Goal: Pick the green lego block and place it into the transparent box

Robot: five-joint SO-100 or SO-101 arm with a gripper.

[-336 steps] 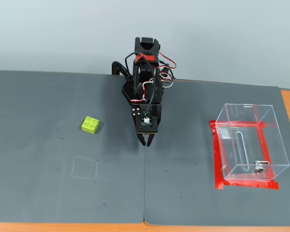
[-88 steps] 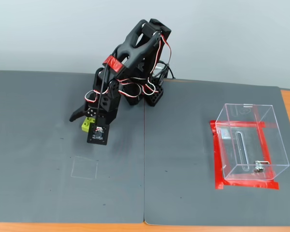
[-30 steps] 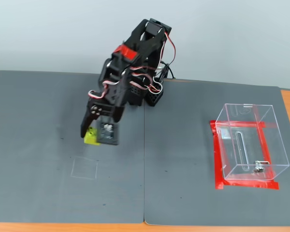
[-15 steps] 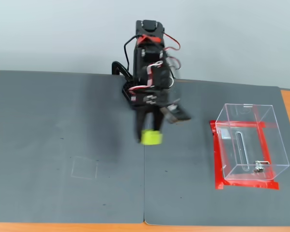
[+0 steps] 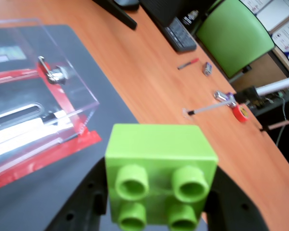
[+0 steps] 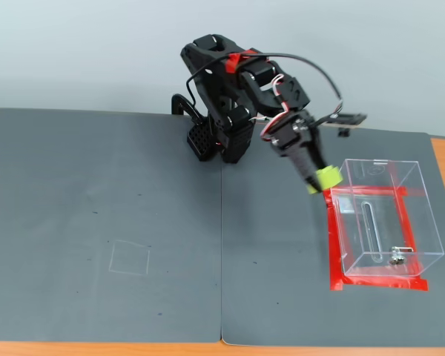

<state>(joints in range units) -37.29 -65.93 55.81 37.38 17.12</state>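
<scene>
The green lego block (image 5: 160, 173) fills the lower middle of the wrist view, studs facing the camera, clamped between the black fingers (image 5: 89, 197) of my gripper (image 5: 159, 192). In the fixed view the block (image 6: 325, 177) hangs in the air at the gripper (image 6: 322, 178) tip, just left of the transparent box's upper left corner. The transparent box (image 6: 382, 215) stands on a red-taped square at the right of the mat; its latch (image 5: 53, 73) and slot (image 5: 19, 110) show in the wrist view at the upper left.
A dark grey mat (image 6: 104, 245) covers the table, with a faint chalk square (image 6: 130, 257) at the left. The wrist view shows orange tabletop (image 5: 149, 82) past the mat with small tools, a keyboard (image 5: 180, 34) and a green chair (image 5: 233, 36).
The arm has swung right with the block, from above the mat's centre seam to the box's upper left corner. Earlier it took the block off the mat at the left.
</scene>
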